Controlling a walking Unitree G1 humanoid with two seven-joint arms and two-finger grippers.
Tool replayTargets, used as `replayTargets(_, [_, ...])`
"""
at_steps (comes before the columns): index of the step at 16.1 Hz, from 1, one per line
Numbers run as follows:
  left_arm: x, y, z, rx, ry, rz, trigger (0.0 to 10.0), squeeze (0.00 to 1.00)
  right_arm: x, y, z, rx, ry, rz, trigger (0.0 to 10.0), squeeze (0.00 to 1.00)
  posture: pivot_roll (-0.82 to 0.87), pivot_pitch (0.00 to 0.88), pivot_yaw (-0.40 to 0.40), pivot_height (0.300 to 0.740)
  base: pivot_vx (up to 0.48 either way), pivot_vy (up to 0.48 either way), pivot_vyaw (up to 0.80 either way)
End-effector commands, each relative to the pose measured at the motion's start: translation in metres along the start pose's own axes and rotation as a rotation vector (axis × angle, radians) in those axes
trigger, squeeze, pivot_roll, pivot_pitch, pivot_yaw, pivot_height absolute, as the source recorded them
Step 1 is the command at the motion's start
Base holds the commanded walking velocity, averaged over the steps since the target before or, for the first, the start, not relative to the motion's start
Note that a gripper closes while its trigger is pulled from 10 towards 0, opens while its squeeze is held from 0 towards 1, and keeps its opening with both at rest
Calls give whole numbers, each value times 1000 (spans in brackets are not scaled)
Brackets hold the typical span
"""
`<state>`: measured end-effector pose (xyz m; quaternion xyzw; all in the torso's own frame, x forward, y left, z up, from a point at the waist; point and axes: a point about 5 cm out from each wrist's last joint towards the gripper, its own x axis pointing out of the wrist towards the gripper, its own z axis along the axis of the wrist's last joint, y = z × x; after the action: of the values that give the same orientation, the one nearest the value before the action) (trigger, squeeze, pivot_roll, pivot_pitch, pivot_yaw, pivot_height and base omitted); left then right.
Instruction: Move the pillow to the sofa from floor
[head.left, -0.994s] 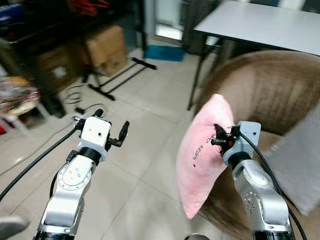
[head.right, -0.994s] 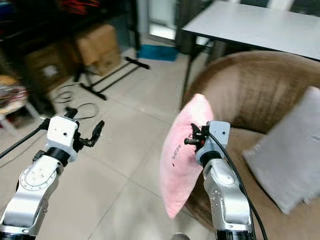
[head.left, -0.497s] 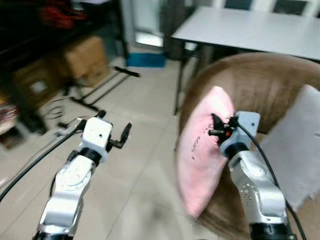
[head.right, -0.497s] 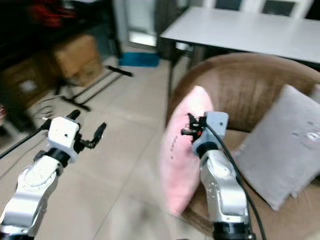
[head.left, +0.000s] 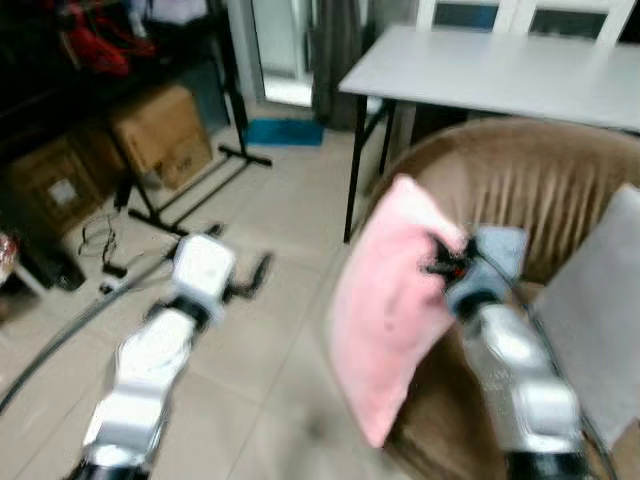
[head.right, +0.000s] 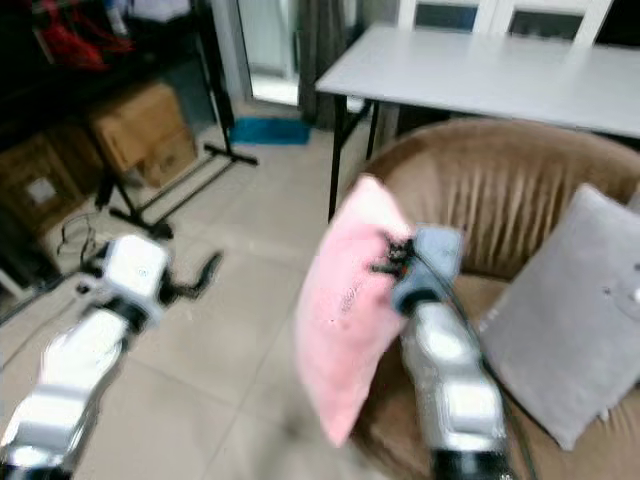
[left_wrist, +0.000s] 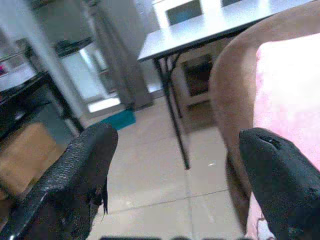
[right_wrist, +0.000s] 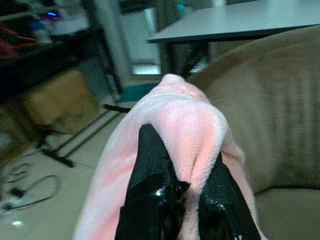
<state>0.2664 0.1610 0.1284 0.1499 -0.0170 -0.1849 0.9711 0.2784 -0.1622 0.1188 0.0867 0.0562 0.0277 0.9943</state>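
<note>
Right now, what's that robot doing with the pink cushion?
The robot is carrying a pink pillow over to the brown sofa. Its right gripper has its jaws pinched on a fold of the pillow, holding it off the floor beside the sofa's left side. The left gripper is open with nothing in it. A grey cushion already sits on the sofa.

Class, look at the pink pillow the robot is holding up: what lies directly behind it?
Behind the soft pink pillow, pinched by the right gripper, curves the brown ribbed sofa, with a grey cushion on its seat. The pillow hides part of the sofa's left side.
</note>
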Motion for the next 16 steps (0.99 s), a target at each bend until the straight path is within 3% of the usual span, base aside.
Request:
replayTargets(1, [-3,8,-1,20,10,14,10000,259,5,12,14,11,-65,43,10000,0,-60,0,44,740,322,0,-800])
replayTargets(13, [-2,5,-2,25,7,-53,10000,259,14,18,19,-14,-79,79,10000,0,-46,0,19,740,319,0,0])
replayTargets(16, [-3,5,-3,21,10,-60,10000,255,16,16,21,-13,-78,76,10000,0,-48,0,15,740,316,0,-800])
